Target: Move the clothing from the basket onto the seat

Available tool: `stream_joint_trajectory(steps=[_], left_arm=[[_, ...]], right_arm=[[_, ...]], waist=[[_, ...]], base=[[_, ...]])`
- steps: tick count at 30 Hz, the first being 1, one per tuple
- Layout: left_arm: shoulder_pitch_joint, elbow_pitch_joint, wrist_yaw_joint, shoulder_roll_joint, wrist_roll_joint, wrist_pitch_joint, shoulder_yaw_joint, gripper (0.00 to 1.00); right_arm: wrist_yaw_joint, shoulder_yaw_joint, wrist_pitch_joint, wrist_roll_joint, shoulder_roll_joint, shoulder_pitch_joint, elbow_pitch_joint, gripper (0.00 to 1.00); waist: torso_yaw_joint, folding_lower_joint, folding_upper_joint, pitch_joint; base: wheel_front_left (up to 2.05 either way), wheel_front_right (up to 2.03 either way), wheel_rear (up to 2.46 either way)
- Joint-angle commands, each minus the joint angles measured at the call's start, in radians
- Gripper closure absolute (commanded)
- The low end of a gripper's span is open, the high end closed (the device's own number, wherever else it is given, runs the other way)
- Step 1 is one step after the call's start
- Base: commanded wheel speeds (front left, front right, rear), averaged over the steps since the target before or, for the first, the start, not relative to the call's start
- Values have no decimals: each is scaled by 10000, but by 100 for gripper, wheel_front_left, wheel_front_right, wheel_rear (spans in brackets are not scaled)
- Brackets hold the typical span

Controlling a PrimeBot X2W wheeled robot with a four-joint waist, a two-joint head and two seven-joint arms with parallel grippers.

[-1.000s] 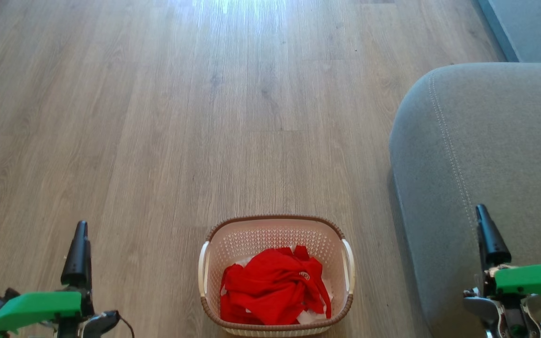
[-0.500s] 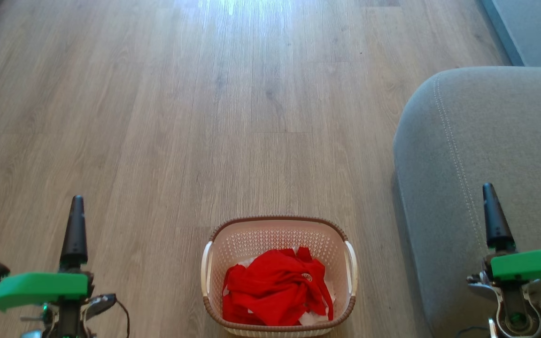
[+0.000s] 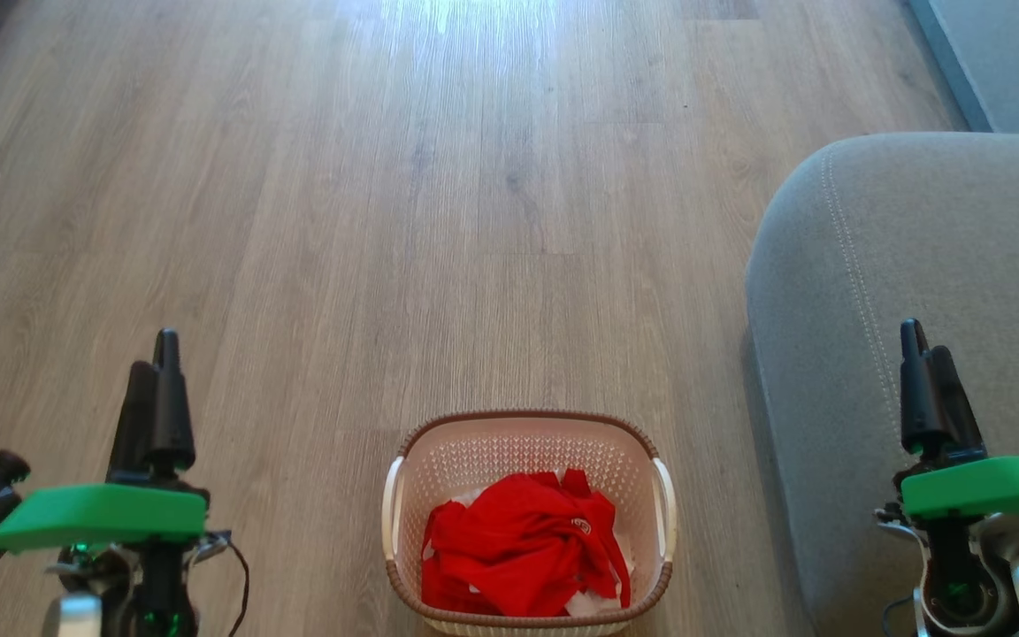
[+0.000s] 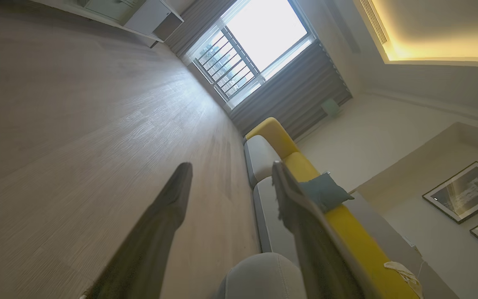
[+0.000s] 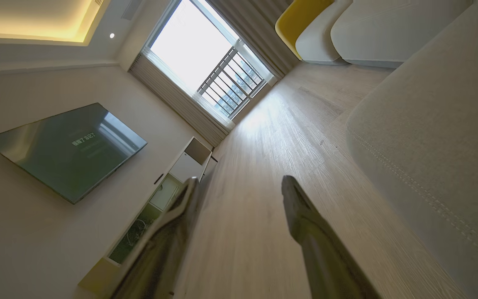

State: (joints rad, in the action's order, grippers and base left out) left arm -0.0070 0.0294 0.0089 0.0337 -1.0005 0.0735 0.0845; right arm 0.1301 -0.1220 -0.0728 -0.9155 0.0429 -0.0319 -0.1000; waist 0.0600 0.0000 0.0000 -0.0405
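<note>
The cream basket (image 3: 403,478) with a brown rim stands on the floor at the bottom centre of the head view. Inside it lies the clothing (image 3: 523,544), a bright red crumpled heap with a small round badge and some white showing beneath. The grey seat (image 3: 916,265) fills the right side, its pale stitching running down near the rounded corner. My left gripper (image 3: 156,354) hangs well left of the basket, open and empty, as its wrist view (image 4: 230,174) shows. My right gripper (image 3: 925,341) is over the seat, open and empty too (image 5: 239,182).
Wooden floor (image 3: 439,221) stretches ahead of the basket. The wrist views show a window (image 4: 259,45), a yellow-backed sofa (image 4: 293,158) with a blue-grey pillow (image 4: 324,191), framed pictures, a wall-mounted television (image 5: 69,149) and a low white cabinet (image 5: 181,166).
Both grippers have risen further up the head view and turned so both fingers now show. The head camera has shifted slightly; basket and clothing lie as before.
</note>
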Motion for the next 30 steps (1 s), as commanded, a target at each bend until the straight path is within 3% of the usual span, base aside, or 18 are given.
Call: stream_joint_trajectory(steps=[1, 18, 30], left_arm=[[-537, 546, 91, 103, 439, 145, 19, 0], [-404, 1184, 1068, 121, 4314, 643, -1531, 0], [-170, 192, 1372, 338, 6311, 993, -2702, 0]], right_arm=[[4, 116, -139, 319, 68, -509, 458, 0], [5, 869, -640, 2847, 69, -359, 602, 0], [5, 1214, -994, 4246, 71, -204, -666, 0]], waist=[[10, 0, 0, -8], [118, 0, 0, -121], [151, 0, 0, -265]], base=[[0, 0, 0], [0, 0, 0], [0, 0, 0]])
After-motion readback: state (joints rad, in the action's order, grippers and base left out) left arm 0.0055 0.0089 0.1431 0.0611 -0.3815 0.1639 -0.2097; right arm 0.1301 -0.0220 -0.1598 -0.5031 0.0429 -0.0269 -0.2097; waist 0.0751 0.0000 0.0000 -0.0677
